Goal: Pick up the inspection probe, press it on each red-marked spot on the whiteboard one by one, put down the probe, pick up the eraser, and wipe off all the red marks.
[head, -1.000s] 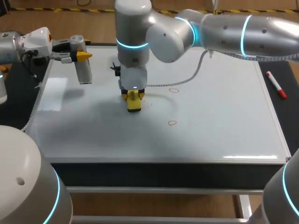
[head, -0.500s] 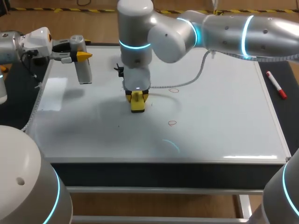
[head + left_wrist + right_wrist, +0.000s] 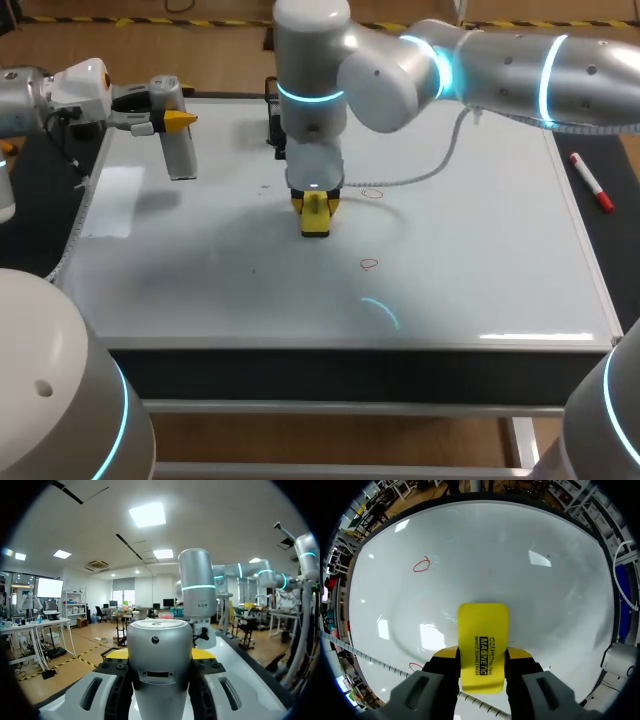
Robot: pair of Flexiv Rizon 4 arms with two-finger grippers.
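Whiteboard [image 3: 480, 290]: flat, rigid, glossy; should take firm downward pressure.

Inspection probe [image 3: 178, 150]: pinched in the left gripper [image 3: 165, 120], held above the board's far left corner. Hard grey shell, probably smooth, so grip squarely on the body.

Eraser [image 3: 483, 630]: clamped by its 2 long sides in the right gripper [image 3: 482, 656], near board centre. Contact with the board cannot be told. Judged light, stiff and easy to tilt.

Far red mark [image 3: 372, 193] and near red mark [image 3: 369, 264]: 2 unwiped, close by.
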